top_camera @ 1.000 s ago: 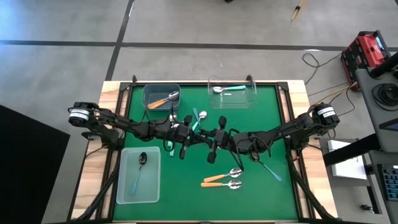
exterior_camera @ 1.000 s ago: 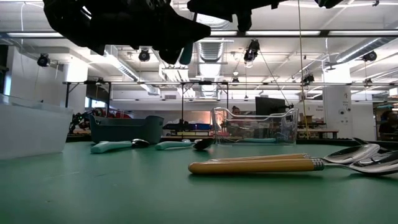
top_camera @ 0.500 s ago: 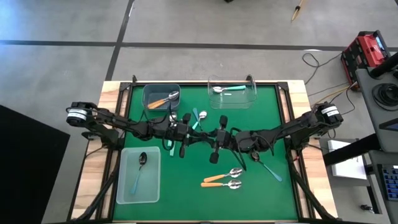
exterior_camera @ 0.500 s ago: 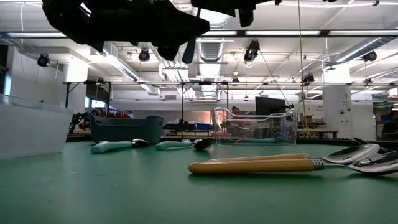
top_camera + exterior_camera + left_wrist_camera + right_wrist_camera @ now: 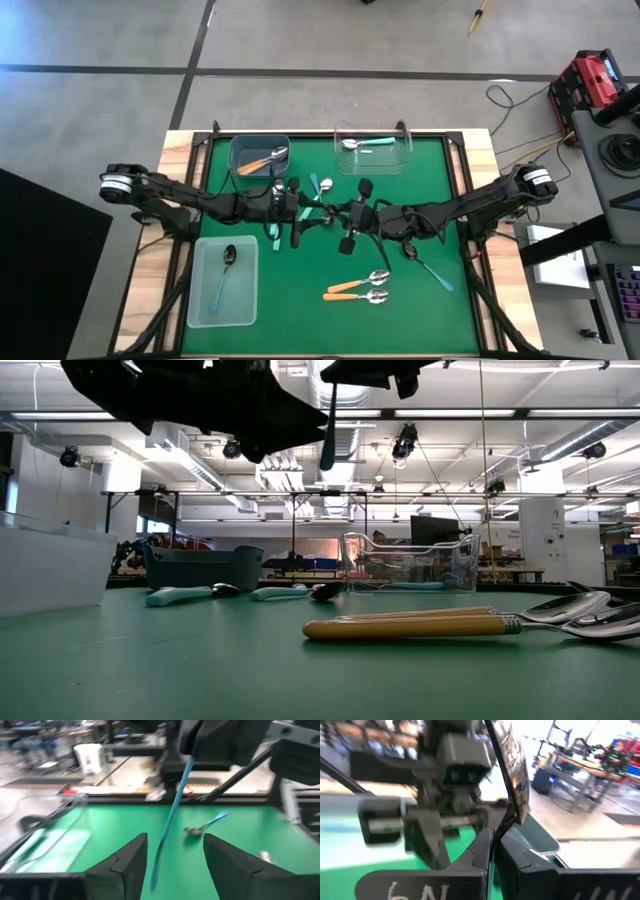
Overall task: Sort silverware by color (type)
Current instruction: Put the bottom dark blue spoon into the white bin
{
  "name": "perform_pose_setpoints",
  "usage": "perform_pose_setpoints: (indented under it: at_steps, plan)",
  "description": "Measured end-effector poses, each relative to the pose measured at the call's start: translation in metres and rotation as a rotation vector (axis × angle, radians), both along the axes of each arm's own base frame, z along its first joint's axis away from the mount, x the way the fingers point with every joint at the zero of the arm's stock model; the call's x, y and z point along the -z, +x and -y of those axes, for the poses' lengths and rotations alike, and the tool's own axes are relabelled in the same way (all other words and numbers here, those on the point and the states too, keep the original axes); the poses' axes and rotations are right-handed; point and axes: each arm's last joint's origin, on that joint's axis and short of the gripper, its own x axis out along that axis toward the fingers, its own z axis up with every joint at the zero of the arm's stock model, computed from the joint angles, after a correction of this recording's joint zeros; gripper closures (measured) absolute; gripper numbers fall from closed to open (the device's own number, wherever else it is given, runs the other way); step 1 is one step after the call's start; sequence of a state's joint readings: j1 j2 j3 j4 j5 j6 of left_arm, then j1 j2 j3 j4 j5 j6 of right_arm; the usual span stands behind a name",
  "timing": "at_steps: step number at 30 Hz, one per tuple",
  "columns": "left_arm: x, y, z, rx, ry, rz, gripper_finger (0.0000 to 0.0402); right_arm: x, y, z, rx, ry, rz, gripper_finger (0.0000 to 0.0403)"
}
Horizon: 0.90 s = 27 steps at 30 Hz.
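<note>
- Handing over a dark-bowled spoon with a thin light-blue handle, held in the air above mid-table between the two arms; judged step: a transfer from the left gripper to the right gripper.
- Doing it well: the left arm should back straight away from the handle without brushing it; the right must keep its pinch firm, as the thin handle could swing.
- Left jaws: spread, the handle hanging free between them, touching neither finger.
- Right jaws: pressed together on the spoon at its bowl end.
- Remaining silverware: orange-handled spoons, a teal-handled spoon loose on the green mat; others already in bins.
</note>
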State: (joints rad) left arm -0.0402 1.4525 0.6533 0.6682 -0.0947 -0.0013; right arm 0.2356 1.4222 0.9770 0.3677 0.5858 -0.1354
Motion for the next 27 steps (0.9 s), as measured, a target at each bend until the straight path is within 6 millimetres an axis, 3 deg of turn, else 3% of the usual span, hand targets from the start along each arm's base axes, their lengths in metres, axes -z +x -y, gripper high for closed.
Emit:
perform_pose_setpoints:
  at_steps: [7, 19, 27]
  plan:
    - [-0.019, -0.017, -0.003, -0.057, 0.008, -0.017, 0.0212, 0.0, 0.0, 0.004, 0.035, -0.032, -0.172, 0.0394]
    - [-0.057, -0.03, 0.01, -0.004, 0.117, 0.222, 0.0223, 0.008, -0.002, 0.005, 0.014, -0.002, -0.259, 0.0394]
    - [-0.049, -0.015, 0.012, 0.027, 0.183, 0.313, 0.0223, 0.008, -0.002, 0.004, -0.01, -0.007, -0.263, 0.0394]
